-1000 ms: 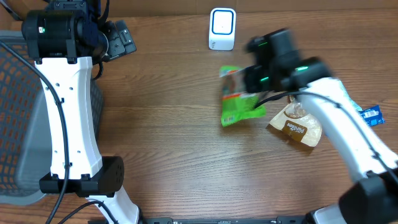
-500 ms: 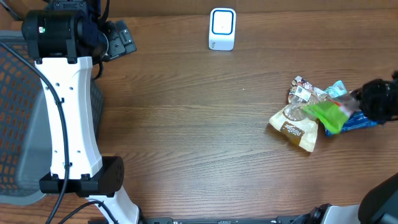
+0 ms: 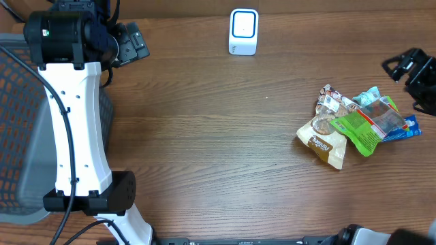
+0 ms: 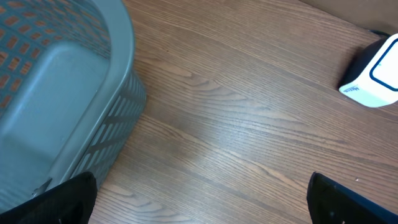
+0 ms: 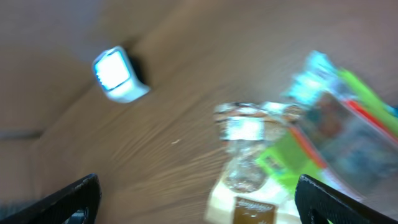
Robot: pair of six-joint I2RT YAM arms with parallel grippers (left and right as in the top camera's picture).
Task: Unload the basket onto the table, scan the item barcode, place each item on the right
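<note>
The white barcode scanner (image 3: 243, 30) with a blue-ringed face stands at the table's far middle. A green packet (image 3: 368, 126) lies loose on a pile at the right, over a beige and brown pouch (image 3: 323, 141) and a blue packet (image 3: 411, 127). My right gripper (image 3: 403, 68) hovers behind the pile at the right edge, open and empty. Its blurred wrist view shows the scanner (image 5: 118, 74) and the green packet (image 5: 292, 158) ahead of the wide-apart fingers (image 5: 62, 199). My left gripper (image 3: 129, 42) is open and empty at the far left, beside the basket.
A grey mesh basket (image 3: 17, 122) fills the left edge, and its wall (image 4: 56, 93) takes up the left wrist view's left half. A small crinkled packet (image 3: 330, 99) lies at the pile's far side. The left arm's white link (image 3: 71, 122) stretches along the basket.
My right gripper carried the green packet from near the scanner to the pile at the right, opened, let it go and drew back. The left arm has stayed still.
</note>
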